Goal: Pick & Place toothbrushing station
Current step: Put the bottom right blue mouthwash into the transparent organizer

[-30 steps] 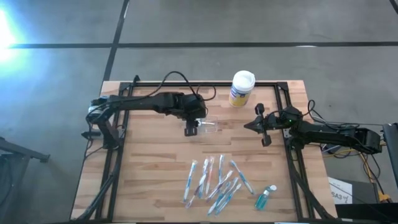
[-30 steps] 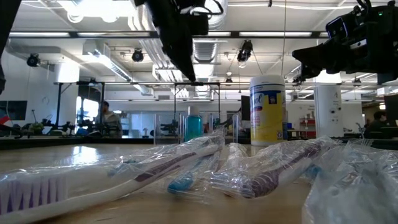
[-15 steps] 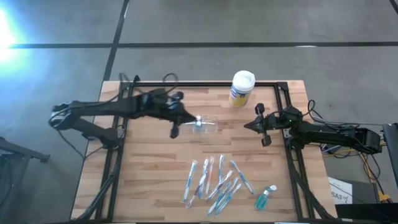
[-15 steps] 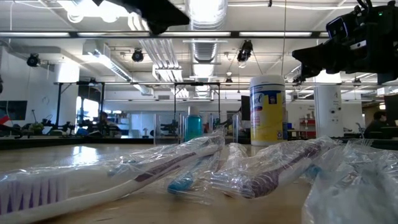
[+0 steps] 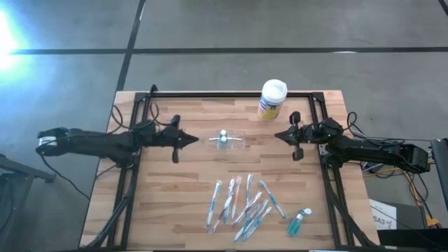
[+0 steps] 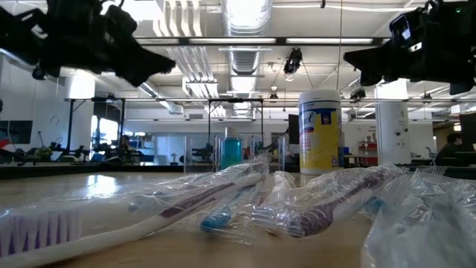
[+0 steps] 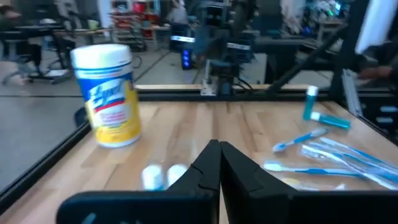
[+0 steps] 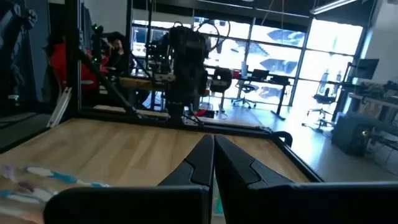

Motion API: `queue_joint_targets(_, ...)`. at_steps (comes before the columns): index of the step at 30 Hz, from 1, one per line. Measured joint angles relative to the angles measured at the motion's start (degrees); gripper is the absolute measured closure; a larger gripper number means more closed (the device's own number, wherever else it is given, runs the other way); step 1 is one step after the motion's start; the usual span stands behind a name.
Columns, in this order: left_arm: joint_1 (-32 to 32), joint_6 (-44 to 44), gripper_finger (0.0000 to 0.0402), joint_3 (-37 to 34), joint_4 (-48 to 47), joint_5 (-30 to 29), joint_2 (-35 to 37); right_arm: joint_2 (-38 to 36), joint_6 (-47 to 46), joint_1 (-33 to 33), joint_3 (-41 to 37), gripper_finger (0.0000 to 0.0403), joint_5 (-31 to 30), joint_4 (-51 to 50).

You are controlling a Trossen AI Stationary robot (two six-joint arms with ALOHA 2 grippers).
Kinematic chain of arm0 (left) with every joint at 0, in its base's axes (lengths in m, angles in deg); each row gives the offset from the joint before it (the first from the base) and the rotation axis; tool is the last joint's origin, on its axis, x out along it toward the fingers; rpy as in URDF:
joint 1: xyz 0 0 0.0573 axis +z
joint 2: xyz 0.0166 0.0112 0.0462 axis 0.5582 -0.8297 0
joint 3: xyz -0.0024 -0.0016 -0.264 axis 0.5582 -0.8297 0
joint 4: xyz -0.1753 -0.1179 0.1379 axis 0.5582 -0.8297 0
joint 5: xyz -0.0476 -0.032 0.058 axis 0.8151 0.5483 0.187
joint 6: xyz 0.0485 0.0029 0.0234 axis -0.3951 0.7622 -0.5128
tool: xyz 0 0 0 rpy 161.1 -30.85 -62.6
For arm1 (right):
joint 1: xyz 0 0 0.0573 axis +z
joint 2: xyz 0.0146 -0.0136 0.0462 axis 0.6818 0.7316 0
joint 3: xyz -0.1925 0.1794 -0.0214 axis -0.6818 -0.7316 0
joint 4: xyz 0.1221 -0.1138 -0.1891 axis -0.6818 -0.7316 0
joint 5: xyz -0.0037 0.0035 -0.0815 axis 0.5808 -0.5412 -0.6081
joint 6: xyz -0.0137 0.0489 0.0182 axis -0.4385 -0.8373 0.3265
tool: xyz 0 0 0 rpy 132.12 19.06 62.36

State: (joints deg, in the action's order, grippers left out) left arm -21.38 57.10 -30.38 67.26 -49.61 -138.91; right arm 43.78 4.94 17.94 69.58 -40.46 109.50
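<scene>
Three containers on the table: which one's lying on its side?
The small blue bottle by the toothbrushes. It lies flat, while the white-lidded canister at the far edge stands upright.

Left gripper (image 5: 189, 140), right gripper (image 5: 278, 136): jaws closed.

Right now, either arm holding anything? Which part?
Nothing held. Left gripper is shut and empty, short of the clear holder on the table. Right gripper is shut too, empty.
</scene>
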Motion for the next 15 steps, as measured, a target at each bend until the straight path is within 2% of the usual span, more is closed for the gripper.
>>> queue_joint_targets(3,2.54,1.35,0.0398,-3.84,1.37,-0.02,0.66,0.08,-3.67,0.02,0.51,0.0394,-0.72,-0.35)
queue_joint_targets(6,4.57,2.37,0.0398,-6.65,3.26,-0.03,0.86,0.35,-8.46,0.12,1.94,0.0394,-6.66,-1.47)
queue_joint_targets(8,5.33,2.82,0.0399,-8.96,8.33,-0.02,0.23,0.62,-8.71,0.22,3.62,0.0394,-8.73,-4.02)
queue_joint_targets(11,5.97,3.91,0.0399,-12.89,17.21,1.04,-0.96,1.03,-9.81,0.41,8.2,0.0394,-8.82,-12.11)
queue_joint_targets(15,6.96,3.93,0.0399,-12.8,16.74,3.2,-1.27,2.17,-8.39,2.49,16.64,0.0394,-11.06,-28.43)
